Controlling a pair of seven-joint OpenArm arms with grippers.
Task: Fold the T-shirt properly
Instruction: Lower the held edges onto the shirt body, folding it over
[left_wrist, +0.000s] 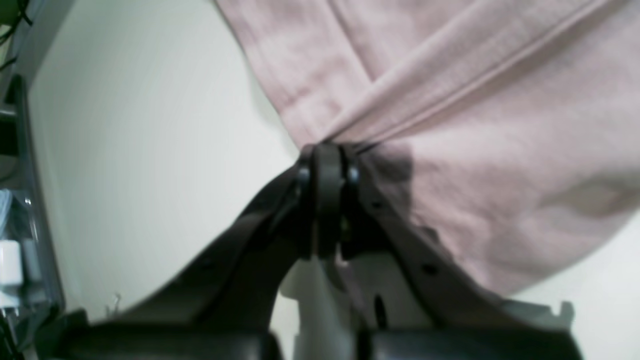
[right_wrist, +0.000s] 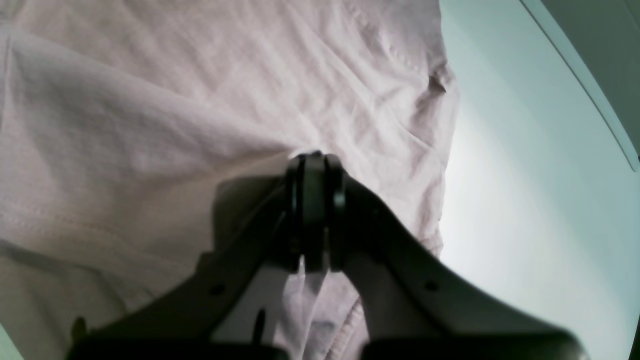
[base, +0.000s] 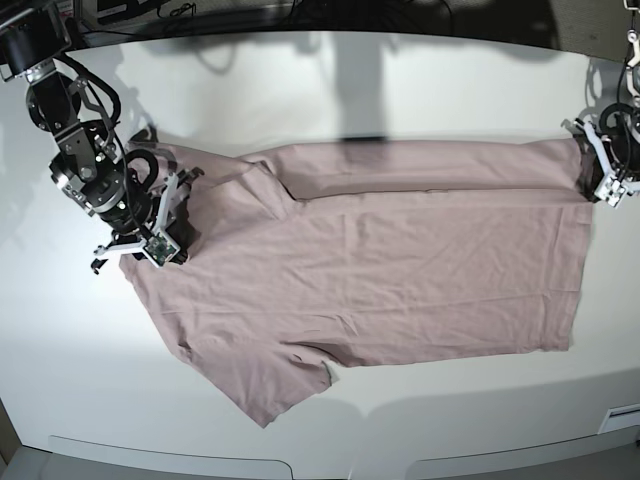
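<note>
L pincer (left_wrist: 327, 150) and R pincer (right_wrist: 314, 159) both clamp T-shirt (base: 400, 270) edges, probably hem and shoulder; bare table (base: 330, 90) around.

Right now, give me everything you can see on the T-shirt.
The T-shirt is plain dusty pink, soft wrinkled knit, with stitched hems and no print showing. It lies mostly flat across the white table, its far long edge folded over into a band. One short sleeve sticks out toward the table's near edge. The left gripper is shut on one end, the right gripper on the other. The collar isn't clearly visible.
</note>
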